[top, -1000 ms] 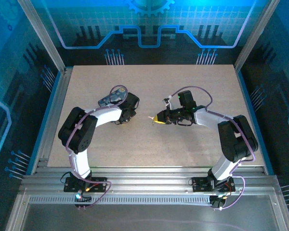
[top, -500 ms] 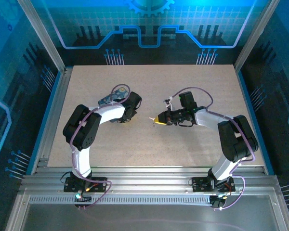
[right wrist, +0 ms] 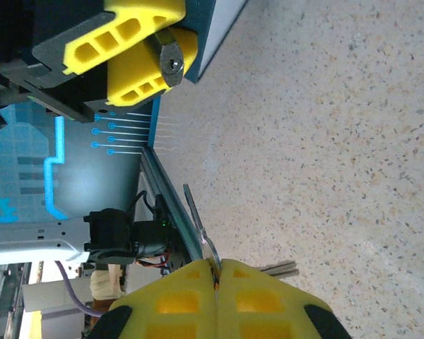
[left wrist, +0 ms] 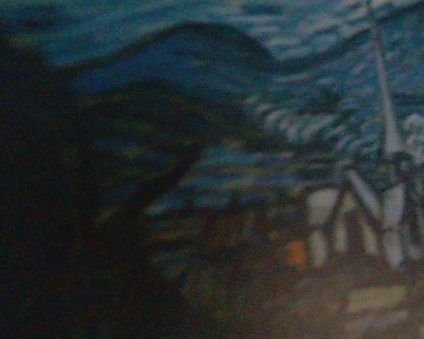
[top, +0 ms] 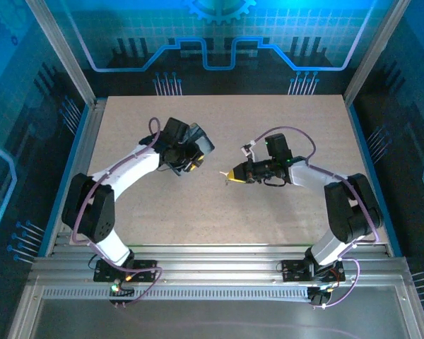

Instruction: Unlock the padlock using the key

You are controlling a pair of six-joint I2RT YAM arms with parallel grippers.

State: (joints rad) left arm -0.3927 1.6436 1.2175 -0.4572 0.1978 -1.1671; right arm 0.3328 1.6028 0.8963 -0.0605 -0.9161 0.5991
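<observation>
**Grip states at both arms**

The left fingers (top: pixel 191 165), yellow, sit at the near edge of a dark blue swirl-patterned tin (top: pixel 202 143), left of centre above the worktop (top: pixel 268 219); how wide they stand cannot be told. In the blurred left wrist view, the tin's painted swirls, a spire and pale houses can be made out, but no legible writing. The right fingers (right wrist: pixel 177 300), pressed together, pinch a thin metal key (right wrist: pixel 195 213) above mid-worktop, its tip pointing toward the left arm.

Open table (top: pixel 304 127) right of the tin (top: pixel 203 143)
</observation>
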